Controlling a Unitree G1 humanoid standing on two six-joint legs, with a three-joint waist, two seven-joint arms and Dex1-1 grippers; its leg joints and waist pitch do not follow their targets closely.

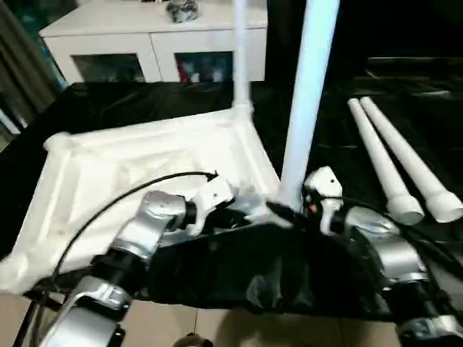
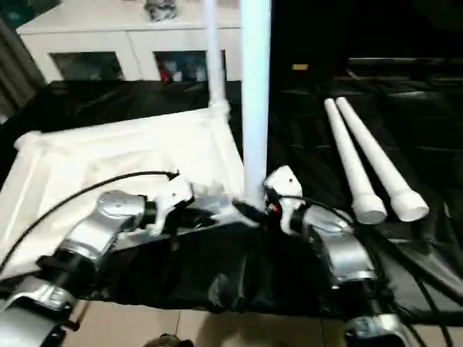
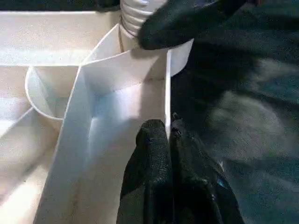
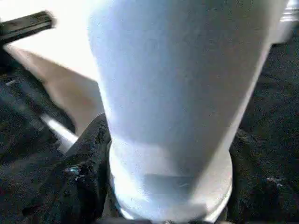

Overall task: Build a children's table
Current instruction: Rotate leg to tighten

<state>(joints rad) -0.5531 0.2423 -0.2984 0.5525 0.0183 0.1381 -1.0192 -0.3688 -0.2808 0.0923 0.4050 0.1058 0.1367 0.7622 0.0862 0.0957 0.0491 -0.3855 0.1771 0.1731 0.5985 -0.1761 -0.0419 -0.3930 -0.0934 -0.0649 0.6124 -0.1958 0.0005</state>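
The left gripper (image 3: pixel 167 133) pinches the tabletop (image 1: pixel 130 173) rim. Just beyond, the right gripper (image 4: pixel 163 186) clamps an upright leg (image 1: pixel 307 94) at the near corner. Farther off: another standing leg (image 1: pixel 241 54), two lying legs (image 1: pixel 405 170), a cabinet (image 1: pixel 145 43).

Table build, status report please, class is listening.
Right gripper clamps upright leg at near corner socket. Left gripper shut on tabletop rim. Two spare legs lie aside.

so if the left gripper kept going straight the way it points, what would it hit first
Probably the near leg standing in the corner socket of the tabletop. The left gripper points along the rim wall toward it, where the right gripper's finger already holds. Depth is hard to judge.
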